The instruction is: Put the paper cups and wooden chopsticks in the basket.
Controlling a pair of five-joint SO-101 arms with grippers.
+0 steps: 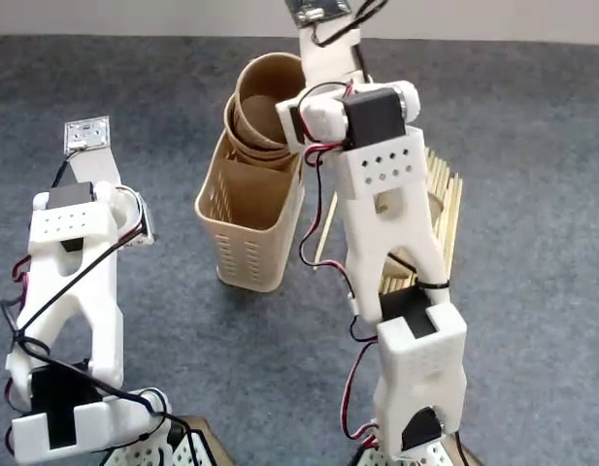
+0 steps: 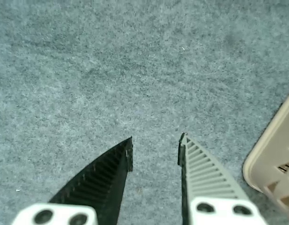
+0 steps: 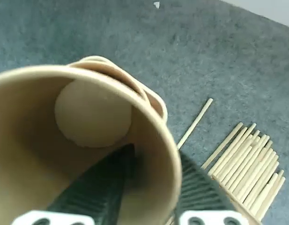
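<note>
A beige slotted basket (image 1: 250,228) stands mid-table, its corner showing in the left wrist view (image 2: 270,161). Above its far end my right gripper (image 3: 151,171) is opening at the rim of a brown paper cup (image 1: 270,92) (image 3: 83,131), one finger inside and one outside. More nested cups (image 1: 255,136) sit beneath it in the basket. Wooden chopsticks (image 1: 440,199) (image 3: 249,166) lie in a pile on the carpet to the right of the basket, partly hidden by the right arm. My left gripper (image 2: 155,151) is open over bare carpet, left of the basket.
The grey carpet (image 1: 532,126) covers the table. One chopstick (image 3: 196,123) lies apart from the pile, near the basket. A small grey plate on my left arm shows at the far left. Bare carpet stretches left of the basket.
</note>
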